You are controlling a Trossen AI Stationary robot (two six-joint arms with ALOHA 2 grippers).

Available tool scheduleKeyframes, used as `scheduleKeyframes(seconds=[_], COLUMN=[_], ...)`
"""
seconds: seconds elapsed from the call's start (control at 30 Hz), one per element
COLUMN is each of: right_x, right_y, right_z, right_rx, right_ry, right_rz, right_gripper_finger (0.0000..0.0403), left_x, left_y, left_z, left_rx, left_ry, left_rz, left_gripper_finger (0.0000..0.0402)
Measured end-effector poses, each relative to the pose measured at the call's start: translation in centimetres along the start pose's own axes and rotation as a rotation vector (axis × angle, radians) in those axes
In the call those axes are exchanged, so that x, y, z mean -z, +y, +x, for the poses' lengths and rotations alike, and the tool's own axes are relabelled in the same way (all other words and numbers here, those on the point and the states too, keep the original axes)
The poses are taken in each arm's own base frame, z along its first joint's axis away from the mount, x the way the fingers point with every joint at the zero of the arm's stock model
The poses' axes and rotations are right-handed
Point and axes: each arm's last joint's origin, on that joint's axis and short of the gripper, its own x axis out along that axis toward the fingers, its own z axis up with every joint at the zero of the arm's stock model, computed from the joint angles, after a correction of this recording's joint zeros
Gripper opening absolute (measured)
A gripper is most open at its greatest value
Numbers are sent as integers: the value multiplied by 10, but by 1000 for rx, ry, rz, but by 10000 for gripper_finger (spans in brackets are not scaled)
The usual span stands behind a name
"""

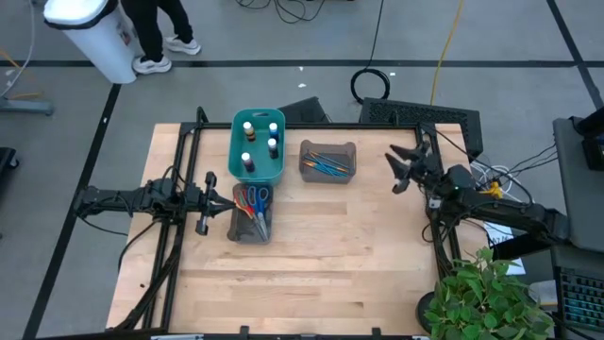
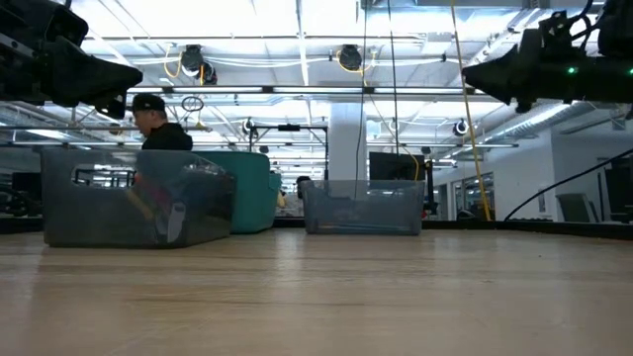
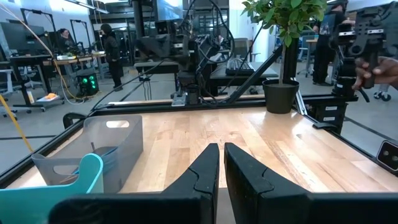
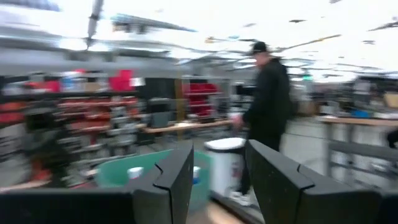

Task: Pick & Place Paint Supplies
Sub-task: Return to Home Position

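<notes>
Blue brushes (image 1: 328, 165) in grey bin (image 1: 304, 159), apart from right fingers (image 1: 400, 156)

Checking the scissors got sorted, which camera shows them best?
The high view: looking straight down, it shows the scissors and their coloured handles lying in the grey bin. The low view gives only blurred colour through that bin's wall; neither wrist view shows them.
</notes>
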Motion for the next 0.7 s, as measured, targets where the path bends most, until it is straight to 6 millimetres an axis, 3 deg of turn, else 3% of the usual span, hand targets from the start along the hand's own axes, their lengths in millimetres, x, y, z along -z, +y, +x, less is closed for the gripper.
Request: scheduleKeyframes(seconds=[0.2,0.47,0.7], right_x=[-1,-2,-2], right_y=[5,5,6], right_z=[0,0,-1], right_rx=[-176,-178,-193], right_ry=[-14,-16,-5], right_rz=[-5,24,149], right_gripper_finger=[141,139,137], left_x=[0,0,0], left_y=[0,0,0], left_z=[0,0,0], left_rx=[0,0,0], left_ry=[0,-1,0], left_rz=[0,0,0], left_gripper_finger=[33,33,33])
